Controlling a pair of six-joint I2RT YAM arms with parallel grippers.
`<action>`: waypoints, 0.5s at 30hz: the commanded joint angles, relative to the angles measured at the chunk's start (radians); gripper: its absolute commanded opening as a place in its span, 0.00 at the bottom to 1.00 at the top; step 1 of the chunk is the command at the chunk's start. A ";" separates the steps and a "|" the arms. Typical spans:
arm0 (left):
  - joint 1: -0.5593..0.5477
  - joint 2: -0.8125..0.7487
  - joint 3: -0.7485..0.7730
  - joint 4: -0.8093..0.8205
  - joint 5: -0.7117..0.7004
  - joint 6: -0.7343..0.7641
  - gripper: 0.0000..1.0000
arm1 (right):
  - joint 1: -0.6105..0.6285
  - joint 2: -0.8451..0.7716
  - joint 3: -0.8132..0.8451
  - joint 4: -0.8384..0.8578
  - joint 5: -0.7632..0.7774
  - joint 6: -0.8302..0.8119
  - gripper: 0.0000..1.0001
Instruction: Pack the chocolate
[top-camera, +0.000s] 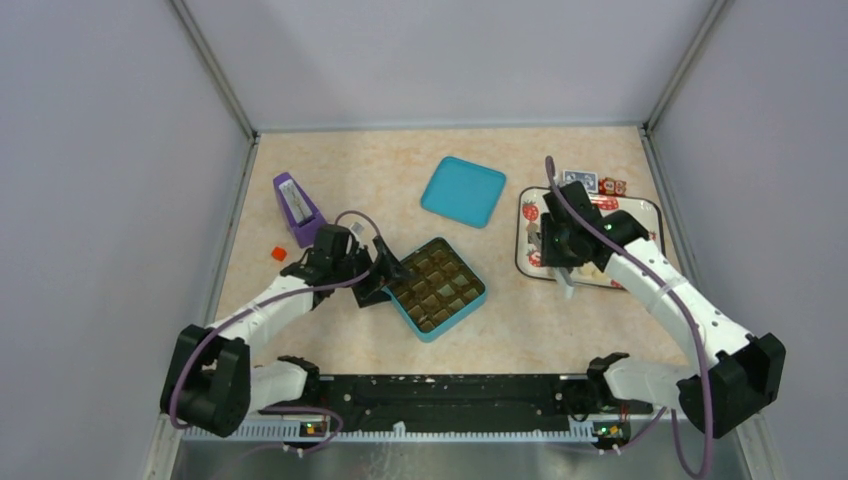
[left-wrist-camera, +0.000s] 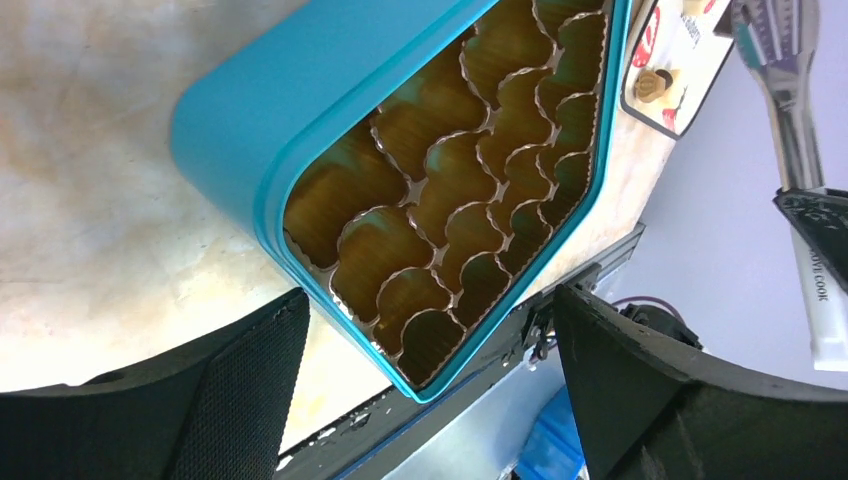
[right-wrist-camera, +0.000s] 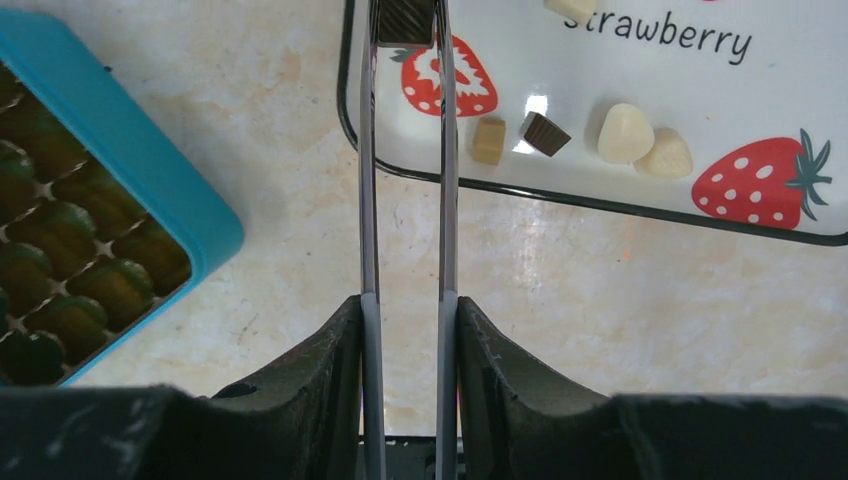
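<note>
Facing the teal box (left-wrist-camera: 300, 110), the left gripper (left-wrist-camera: 428, 310) is spread wide; tongs (right-wrist-camera: 367, 200) are clamped by the right gripper (right-wrist-camera: 405, 315) near the chocolate (right-wrist-camera: 545, 133)

Both arms share one build: the white left arm (top-camera: 268, 303) and white right arm (top-camera: 672, 297) are made of smooth, rounded links joined by chunky black housings. The largest of these are the black elbow blocks at the outer bends (a tiny green light (top-camera: 607, 228) glows on the right wrist). A thin purple cable (top-camera: 352, 216) runs along each arm. The black left gripper (left-wrist-camera: 430, 300) has broad, wedge-shaped fingers (left-wrist-camera: 245, 400) with a fine dotted texture on the inner face, while those of the black right gripper (right-wrist-camera: 405, 310) are matte and faintly scuffed.
</note>
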 joint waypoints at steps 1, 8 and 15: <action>-0.017 0.041 0.042 0.131 0.076 0.013 0.95 | 0.034 -0.034 0.104 0.054 -0.056 0.004 0.09; -0.006 0.041 0.275 -0.197 -0.061 0.219 0.96 | 0.171 0.036 0.204 0.087 -0.066 0.027 0.09; 0.095 0.045 0.368 -0.326 -0.219 0.284 0.99 | 0.318 0.118 0.219 0.190 -0.126 0.048 0.09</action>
